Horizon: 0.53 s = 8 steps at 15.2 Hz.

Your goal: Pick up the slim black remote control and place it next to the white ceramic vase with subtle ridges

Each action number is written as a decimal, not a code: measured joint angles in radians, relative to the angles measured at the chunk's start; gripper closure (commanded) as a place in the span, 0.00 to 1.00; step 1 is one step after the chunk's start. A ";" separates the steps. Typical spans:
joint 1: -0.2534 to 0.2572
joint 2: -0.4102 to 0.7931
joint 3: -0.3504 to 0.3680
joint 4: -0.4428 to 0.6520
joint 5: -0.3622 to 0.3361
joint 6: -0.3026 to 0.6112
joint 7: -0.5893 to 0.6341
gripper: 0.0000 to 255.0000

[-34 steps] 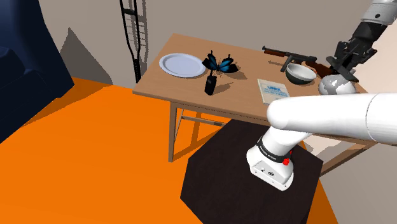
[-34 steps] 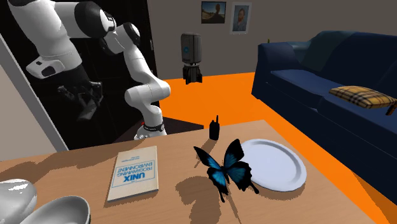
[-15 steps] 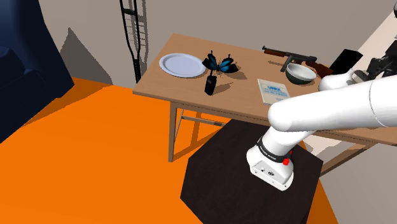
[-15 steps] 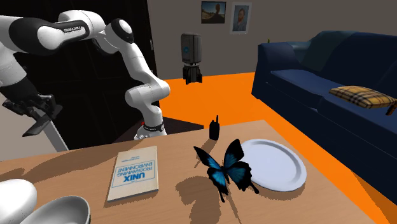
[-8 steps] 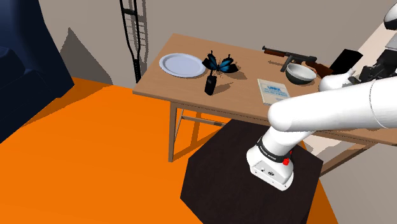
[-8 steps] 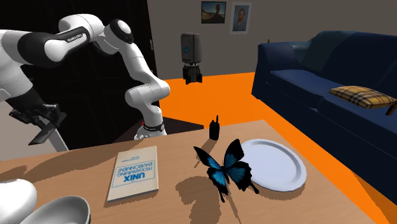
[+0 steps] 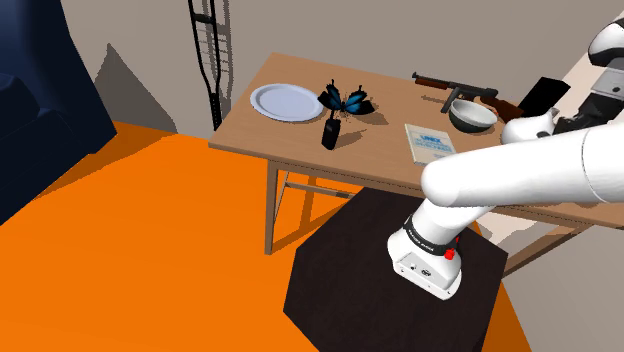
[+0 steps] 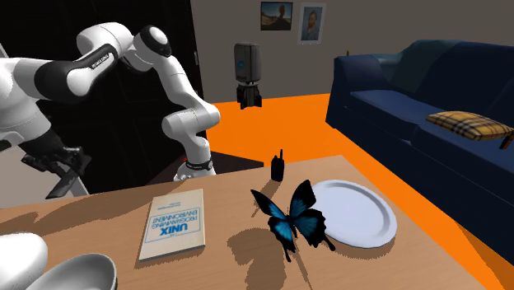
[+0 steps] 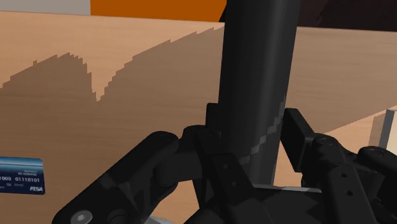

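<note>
Orange flooring spreads under a light wooden table (image 7: 300, 135) in a living room with a dark blue sofa (image 8: 412, 91) and two framed pictures (image 8: 284, 14) on the far wall. On the tabletop, from the shoulder view's left, lie a round white plate (image 7: 285, 101), a blue and black butterfly figure (image 7: 345, 99), a small black handset with a short aerial (image 7: 329, 134) standing near the table's front edge, a pale paperback book (image 7: 428, 141), a grey round bowl (image 7: 472, 116) and a brown and black toy gun (image 7: 458, 88) behind the bowl. The white rounded vase (image 8: 18, 254) sits at the table's end, just beside the bowl.

The all-black two-finger gripper (image 9: 254, 137) is clamped on the slim black remote control (image 9: 259, 76): in the wrist view both fingers press its sides and the long slab runs away from the hand over the wood. In the shoulder view the remote is at the hand, mostly hidden by the arm, to the right of the bowl. In the second exterior view the hand hangs at the left, beyond the table's far edge, against a black area. A blue card with white digits (image 9: 19, 175) lies flat on the table beside the gripper.
</note>
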 measured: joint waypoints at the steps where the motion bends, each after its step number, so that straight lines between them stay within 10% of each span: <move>1: 0.000 -0.001 -0.008 -0.012 -0.005 0.012 0.003 1.00; 8: 0.020 0.005 -0.076 -0.075 -0.037 0.099 0.020 1.00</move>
